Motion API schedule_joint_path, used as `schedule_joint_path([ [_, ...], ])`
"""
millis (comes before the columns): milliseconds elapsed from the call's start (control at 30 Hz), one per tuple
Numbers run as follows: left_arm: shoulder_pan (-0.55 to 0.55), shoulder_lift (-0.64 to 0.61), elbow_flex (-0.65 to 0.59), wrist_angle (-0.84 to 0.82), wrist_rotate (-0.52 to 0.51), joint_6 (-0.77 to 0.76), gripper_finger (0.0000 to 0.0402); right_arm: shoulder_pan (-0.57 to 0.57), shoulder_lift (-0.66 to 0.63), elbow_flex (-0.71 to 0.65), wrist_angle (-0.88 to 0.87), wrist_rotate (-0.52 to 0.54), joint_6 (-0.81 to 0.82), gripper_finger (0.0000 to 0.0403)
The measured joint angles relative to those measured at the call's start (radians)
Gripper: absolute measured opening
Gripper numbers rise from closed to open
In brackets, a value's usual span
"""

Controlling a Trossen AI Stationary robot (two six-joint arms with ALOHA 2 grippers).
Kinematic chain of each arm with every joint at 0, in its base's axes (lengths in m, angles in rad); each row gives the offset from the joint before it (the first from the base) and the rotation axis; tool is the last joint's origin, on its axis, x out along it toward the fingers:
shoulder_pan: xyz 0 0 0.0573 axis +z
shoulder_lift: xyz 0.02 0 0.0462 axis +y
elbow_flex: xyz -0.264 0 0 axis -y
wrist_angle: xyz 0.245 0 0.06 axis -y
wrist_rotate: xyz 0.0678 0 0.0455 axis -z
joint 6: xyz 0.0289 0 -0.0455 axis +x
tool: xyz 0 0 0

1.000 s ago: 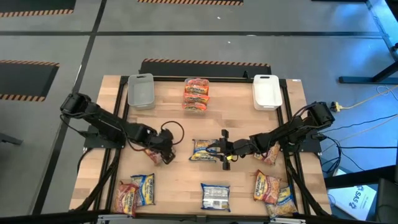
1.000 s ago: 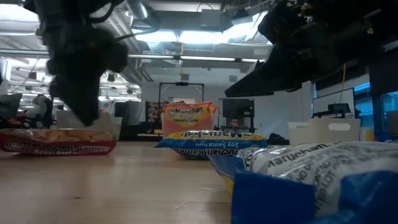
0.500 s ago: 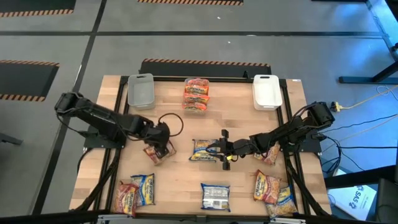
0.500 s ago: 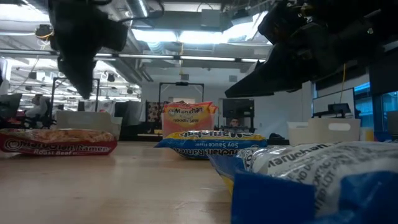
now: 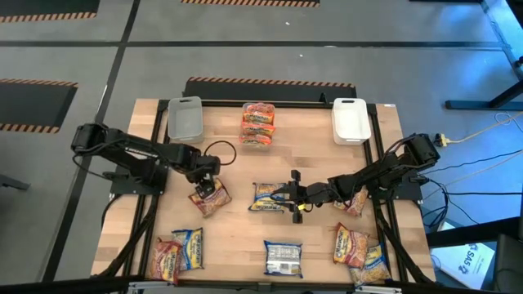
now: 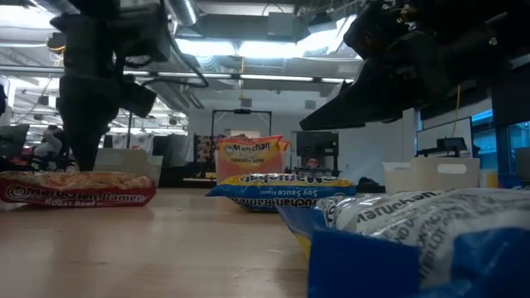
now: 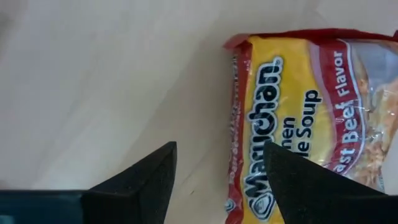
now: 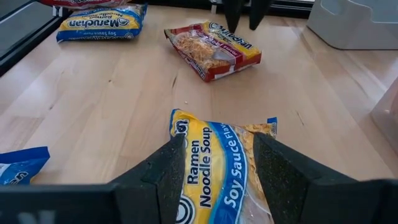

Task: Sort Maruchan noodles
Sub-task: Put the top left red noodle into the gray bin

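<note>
— which arm's nearer that red roast beef packet [image 5: 211, 198]?

— the left gripper [image 5: 203, 189], by a long way. it hangs just over the packet's far edge, fingers spread wide and holding nothing. the packet lies flat on the table [image 5: 237, 237], left of centre, its long axis slanting from near left to far right.

— and the right one?

— the right gripper [image 5: 288, 194] sits at the soy sauce packet [image 5: 267, 196] mid-table, jaws partly apart with the packet's end just ahead of them. no grip that i can see.

— do the views differ?

— the left wrist view shows the fingers [image 7: 143, 180] straddling the red packet's long edge. from above that's hidden under the wrist.
</note>
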Motion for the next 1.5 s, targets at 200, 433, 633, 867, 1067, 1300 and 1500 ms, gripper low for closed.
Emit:
schedule_joint_path([
  [200, 0.049, -0.003, -0.106, 0.218, 0.145, 0.073, 0.0222, 0.000, 0.000, 0.000, 0.000, 0.012, 0.000, 0.0177],
  [433, 0.065, -0.002, -0.225, 0.476, 0.334, 0.051, 0.0211, 0.000, 0.000, 0.000, -0.004, 0.020, -0.001, 0.0177],
  [633, 0.064, -0.003, -0.263, 0.551, 0.360, 0.038, 0.0158, 0.000, 0.000, 0.000, -0.004, 0.036, -0.006, 0.0177],
  [867, 0.064, -0.001, -0.276, 0.608, 0.384, 0.051, 0.0060, 0.000, 0.000, 0.000, -0.004, 0.036, -0.007, 0.0177],
  [1067, 0.064, -0.001, -0.276, 0.616, 0.385, 0.054, 0.0006, 0.000, 0.000, 0.000, -0.004, 0.036, -0.007, 0.0177],
  [1300, 0.061, 0.002, -0.215, 0.537, 0.362, 0.049, 0.0002, 0.000, 0.000, 0.000, -0.004, 0.036, -0.007, 0.0177],
  [1500, 0.010, 0.003, 0.011, 0.210, 0.185, 0.129, 0.0001, 0.000, 0.000, 0.000, -0.004, 0.036, -0.007, 0.0177],
])
